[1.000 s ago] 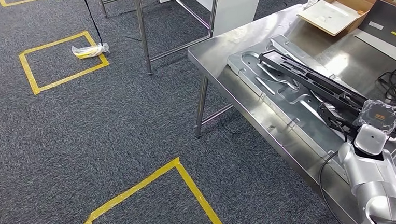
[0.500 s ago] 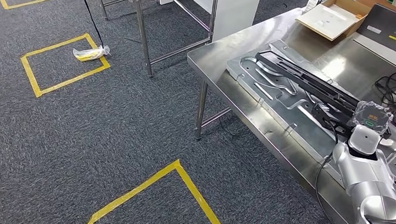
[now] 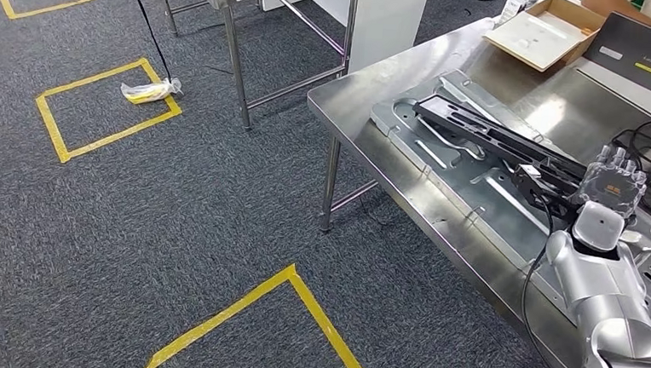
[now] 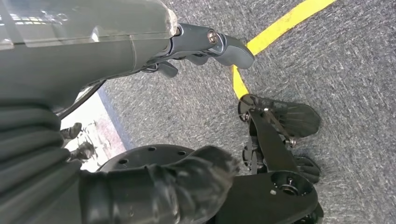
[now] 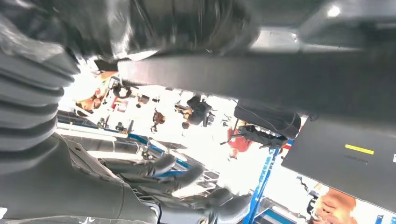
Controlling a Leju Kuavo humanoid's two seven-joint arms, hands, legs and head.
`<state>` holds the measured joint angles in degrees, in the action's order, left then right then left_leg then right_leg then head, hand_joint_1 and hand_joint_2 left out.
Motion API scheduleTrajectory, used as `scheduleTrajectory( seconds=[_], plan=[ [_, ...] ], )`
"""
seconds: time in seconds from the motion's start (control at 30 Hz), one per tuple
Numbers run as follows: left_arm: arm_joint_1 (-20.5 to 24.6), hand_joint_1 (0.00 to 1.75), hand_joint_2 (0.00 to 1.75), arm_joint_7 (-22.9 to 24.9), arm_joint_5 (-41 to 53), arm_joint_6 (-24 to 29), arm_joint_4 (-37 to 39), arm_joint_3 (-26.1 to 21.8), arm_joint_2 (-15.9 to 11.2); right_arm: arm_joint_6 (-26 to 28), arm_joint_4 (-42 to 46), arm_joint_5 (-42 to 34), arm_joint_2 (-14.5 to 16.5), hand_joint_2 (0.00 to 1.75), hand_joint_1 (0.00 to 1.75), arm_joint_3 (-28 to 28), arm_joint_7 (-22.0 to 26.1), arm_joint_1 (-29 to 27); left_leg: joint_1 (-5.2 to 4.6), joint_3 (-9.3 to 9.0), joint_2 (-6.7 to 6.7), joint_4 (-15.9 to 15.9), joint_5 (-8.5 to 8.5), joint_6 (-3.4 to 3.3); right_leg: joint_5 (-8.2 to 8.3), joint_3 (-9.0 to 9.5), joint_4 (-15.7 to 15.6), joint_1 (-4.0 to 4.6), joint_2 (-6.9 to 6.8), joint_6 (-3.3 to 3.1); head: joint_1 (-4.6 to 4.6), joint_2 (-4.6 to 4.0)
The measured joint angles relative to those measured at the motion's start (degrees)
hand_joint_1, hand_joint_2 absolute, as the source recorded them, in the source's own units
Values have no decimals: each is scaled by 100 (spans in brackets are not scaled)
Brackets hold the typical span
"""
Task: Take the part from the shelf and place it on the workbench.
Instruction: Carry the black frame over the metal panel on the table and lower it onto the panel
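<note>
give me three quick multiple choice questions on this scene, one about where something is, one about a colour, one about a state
1. Where does the long black part lie?
A. on the carpet
B. on the grey metal panel on the workbench
C. inside the cardboard box

2. What colour is the tape marking squares on the carpet?
A. yellow
B. red
C. white

3. How is the right hand in the head view?
A. hanging beside the robot's body
B. resting on the carpet
C. raised over the workbench at the near end of the black part, fingers apart

Answers:
1 B: the part stretches across the grey metal panel, which rests on the steel workbench.
2 A: the square outlines are yellow against the dark carpet.
3 C: the hand stands above the bench by the part's near end with its fingers spread.
</note>
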<state>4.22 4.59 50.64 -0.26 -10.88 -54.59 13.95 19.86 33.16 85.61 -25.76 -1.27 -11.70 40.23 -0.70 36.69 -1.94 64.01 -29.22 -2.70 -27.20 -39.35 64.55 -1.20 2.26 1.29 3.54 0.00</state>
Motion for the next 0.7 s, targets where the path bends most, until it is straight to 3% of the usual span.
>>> scheduleTrajectory(
  seconds=[0.47, 0.7],
  plan=[
    [2, 0, 0, -8, 20, 30, 0, -48, 17, -24, 114, -126, 17, 0, 0, 0, 40, -50, 0, -13, 2, -1, 0, 0, 4, 13, -7, 1, 2, 3, 0, 0],
    [2, 0, 0, -15, 57, 30, 0, -53, 17, -162, 554, -594, 96, 0, 0, -5, 514, -172, 1, -15, 5, -2, 0, 0, 5, 18, -8, 2, 3, 2, 0, 0]
  ],
)
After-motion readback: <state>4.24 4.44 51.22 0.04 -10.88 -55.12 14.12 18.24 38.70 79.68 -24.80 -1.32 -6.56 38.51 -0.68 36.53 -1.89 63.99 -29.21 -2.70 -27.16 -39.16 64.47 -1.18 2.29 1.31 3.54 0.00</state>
